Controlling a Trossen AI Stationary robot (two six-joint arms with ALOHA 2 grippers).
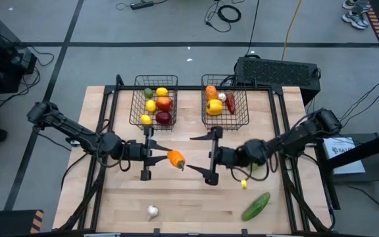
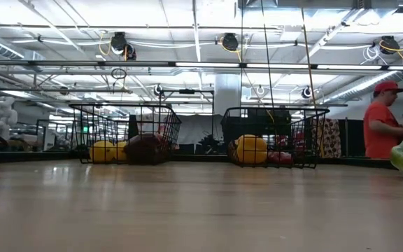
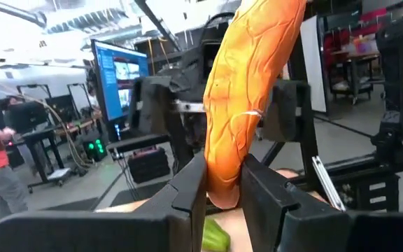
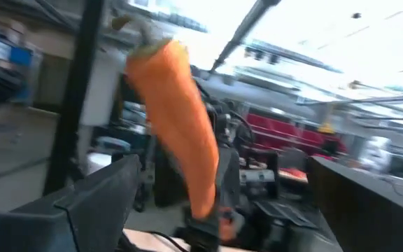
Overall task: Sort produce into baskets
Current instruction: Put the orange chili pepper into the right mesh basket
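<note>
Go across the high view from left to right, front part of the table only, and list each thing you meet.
Left gripper, shut on the carrot → garlic (nearer the front edge) → right gripper, open → small yellow piece → cucumber.

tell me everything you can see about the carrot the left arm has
The carrot is a long orange toy-like piece with raised vein lines on a smooth, plastic-looking skin, tapering to a narrow tip. That tip is pinched between the fingers of the left gripper, so it stands out beyond them, lifted above the middle of the wooden table, in front of the two baskets. The right gripper faces it, wide open, not touching. Nothing else touches it.
</note>
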